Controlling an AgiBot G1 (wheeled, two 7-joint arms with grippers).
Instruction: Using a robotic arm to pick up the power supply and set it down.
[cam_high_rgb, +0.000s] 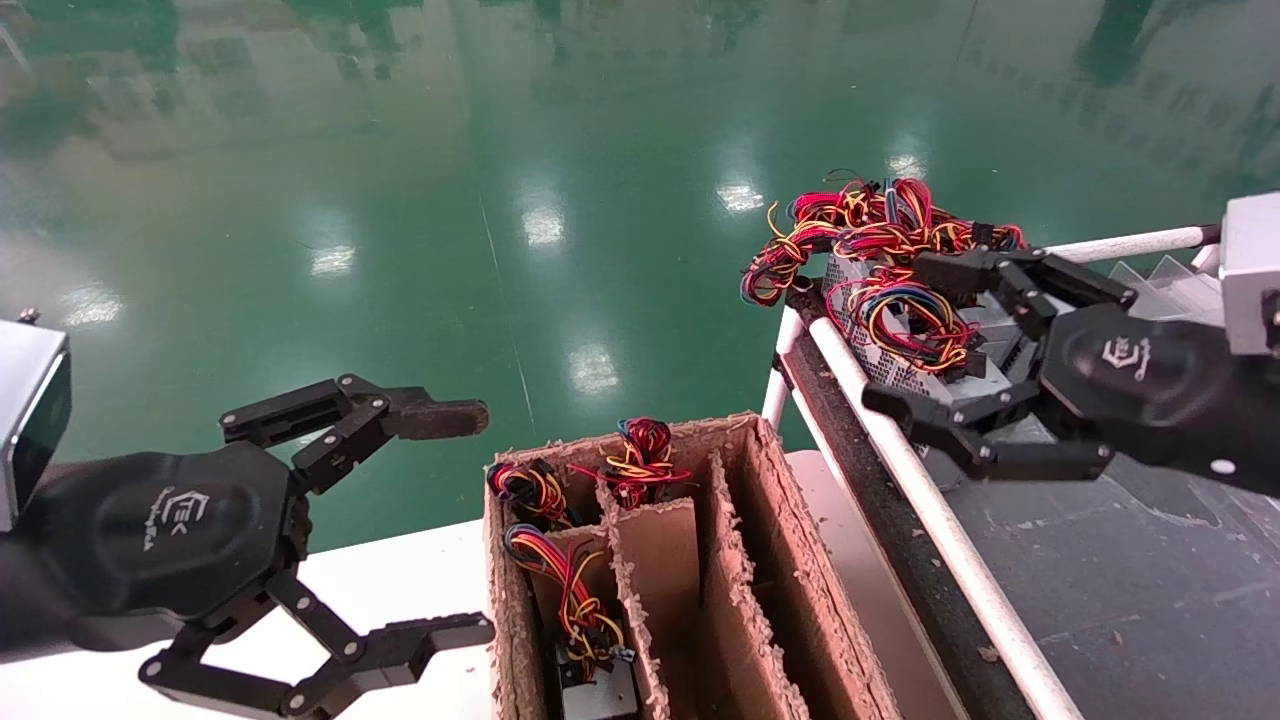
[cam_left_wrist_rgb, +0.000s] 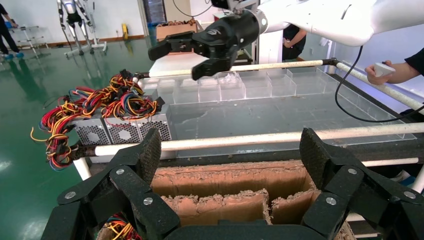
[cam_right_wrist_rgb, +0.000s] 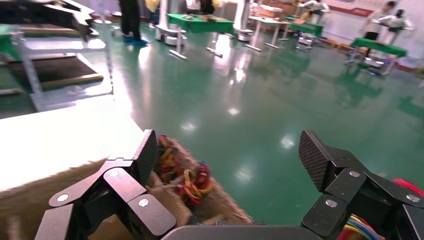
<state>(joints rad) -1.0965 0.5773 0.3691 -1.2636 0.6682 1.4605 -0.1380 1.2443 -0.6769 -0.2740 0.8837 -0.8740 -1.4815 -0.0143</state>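
Note:
A row of grey power supplies (cam_high_rgb: 885, 368) with perforated vent faces and tangled red, yellow, black and blue wires sits at the far end of the black-topped table (cam_high_rgb: 1150, 590). The same units (cam_left_wrist_rgb: 122, 131) appear in the left wrist view. My right gripper (cam_high_rgb: 905, 335) hovers just above them, open and empty. It also shows from afar as the right gripper (cam_left_wrist_rgb: 197, 52), and in its own view as the right gripper (cam_right_wrist_rgb: 231, 157). My left gripper (cam_high_rgb: 465, 525) hangs open and empty at the lower left, beside the cardboard box, as the left gripper (cam_left_wrist_rgb: 231, 150) view confirms.
A brown cardboard divider box (cam_high_rgb: 720, 560) stands between the arms, with wired units in its left slots. White pipe rails (cam_high_rgb: 900, 470) edge the black table. Clear plastic bins (cam_left_wrist_rgb: 250, 87) line its far side. A person's hand (cam_left_wrist_rgb: 390, 72) holds a device there.

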